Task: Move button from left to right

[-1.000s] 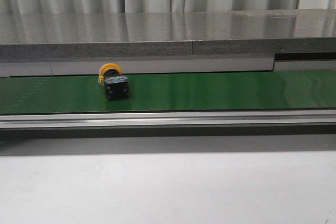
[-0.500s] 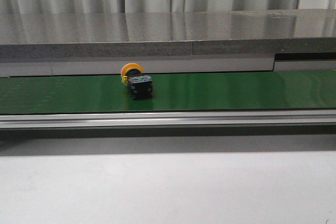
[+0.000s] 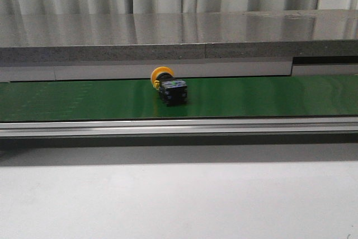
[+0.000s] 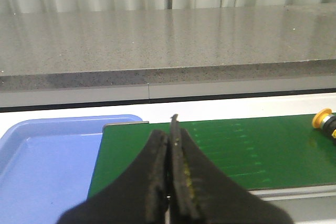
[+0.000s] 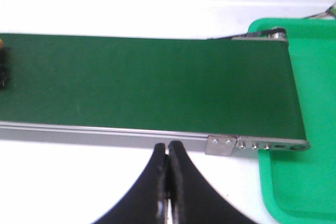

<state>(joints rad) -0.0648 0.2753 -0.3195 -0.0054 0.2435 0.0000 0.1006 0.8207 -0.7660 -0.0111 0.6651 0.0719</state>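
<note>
The button [image 3: 170,87], with its yellow mushroom head and black boxy body, lies on its side on the green belt [image 3: 268,98] near the middle of the front view. It also shows at the edge of the left wrist view [image 4: 325,123] and as a dark sliver at the edge of the right wrist view [image 5: 2,66]. My left gripper [image 4: 170,129] is shut and empty over the belt's end beside the blue tray. My right gripper [image 5: 168,150] is shut and empty over the white table, just before the belt's rail. Neither gripper shows in the front view.
A blue tray [image 4: 37,161] lies at the belt's left end. A green tray [image 5: 310,129] lies at the belt's right end. An aluminium rail [image 3: 179,126] runs along the belt's front. A grey stone ledge [image 3: 179,34] stands behind the belt.
The button has travelled to the right along the belt, from left of centre to near the middle. No gripper shows in the front view.
</note>
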